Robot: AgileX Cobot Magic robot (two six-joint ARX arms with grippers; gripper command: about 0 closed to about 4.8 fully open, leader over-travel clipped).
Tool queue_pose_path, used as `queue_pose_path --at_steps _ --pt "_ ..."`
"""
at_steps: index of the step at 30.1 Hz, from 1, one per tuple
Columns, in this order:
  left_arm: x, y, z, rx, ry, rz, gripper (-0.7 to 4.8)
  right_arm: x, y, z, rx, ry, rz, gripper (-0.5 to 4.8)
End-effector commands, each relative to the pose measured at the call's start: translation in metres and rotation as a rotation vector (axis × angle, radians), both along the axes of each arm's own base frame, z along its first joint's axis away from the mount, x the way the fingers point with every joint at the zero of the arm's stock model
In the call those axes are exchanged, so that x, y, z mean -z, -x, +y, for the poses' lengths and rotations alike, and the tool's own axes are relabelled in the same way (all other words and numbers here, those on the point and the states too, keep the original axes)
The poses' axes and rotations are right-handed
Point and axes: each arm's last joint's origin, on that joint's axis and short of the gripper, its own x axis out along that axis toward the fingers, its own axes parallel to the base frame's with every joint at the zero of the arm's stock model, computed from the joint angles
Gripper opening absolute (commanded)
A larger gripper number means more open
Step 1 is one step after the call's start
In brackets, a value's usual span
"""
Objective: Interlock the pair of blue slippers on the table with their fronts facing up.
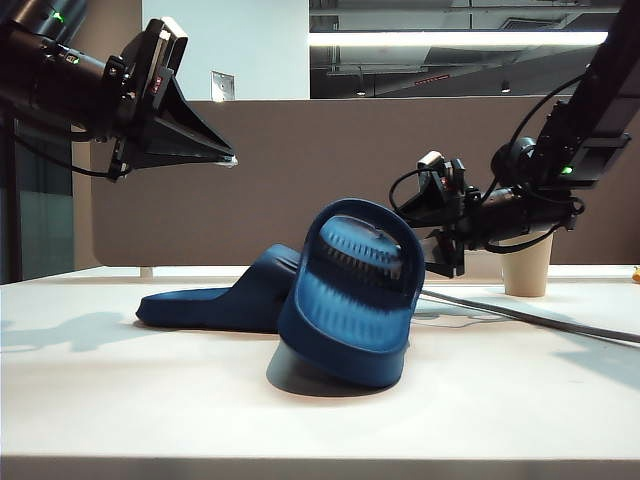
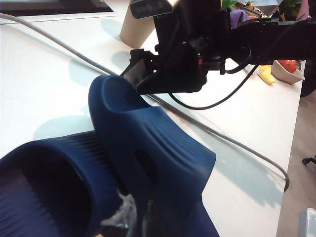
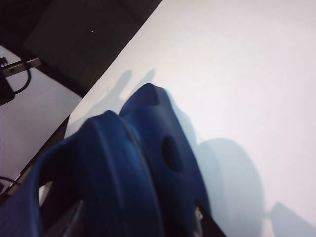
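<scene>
Judging by the layout, the two dark navy moulded foam slippers [image 1: 345,295] look interlocked on the white desk [image 1: 120,400], one propped through the other's strap, with the right gripper [image 1: 440,240] partly open at the propped slipper and the left gripper [image 1: 225,158] pressed together, raised well apart, so little beyond withdrawal seems left

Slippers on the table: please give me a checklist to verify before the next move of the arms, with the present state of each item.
1. Left gripper away from the slippers, raised and shut: ok.
2. Right gripper free of the standing slipper: cannot tell; it is close behind it.
3. Standing slipper supported: ok, it leans on the flat slipper.
4. Both fronts facing up: not ok, one lies flat.
5. Cup apart from the slippers: ok.
</scene>
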Motion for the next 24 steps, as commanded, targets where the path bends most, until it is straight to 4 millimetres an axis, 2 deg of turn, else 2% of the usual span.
queue_pose_path --at_steps 1,5,11,16,24 --pt "-0.0029 -0.0004 -0.0004 0.002 0.004 -0.015 0.28 0.0024 0.0002 0.0070 -0.034 -0.019 -0.007 2.74" --pt "-0.0029 -0.0004 -0.0004 0.002 0.004 -0.015 0.28 0.0088 0.0003 0.0109 -0.040 -0.016 0.006 2.67" --pt "-0.0028 -0.0003 -0.0003 0.002 0.004 -0.014 0.28 0.0092 -0.0013 0.0121 -0.029 -0.005 -0.021 1.39" --pt "-0.0023 -0.0004 -0.0003 -0.002 0.001 -0.014 0.29 0.0082 -0.0020 0.0120 -0.028 -0.007 -0.032 0.66" --pt "0.0013 -0.0012 0.0016 -0.070 -0.043 0.006 0.29 0.0079 -0.0025 0.0101 -0.026 -0.011 -0.031 0.40"
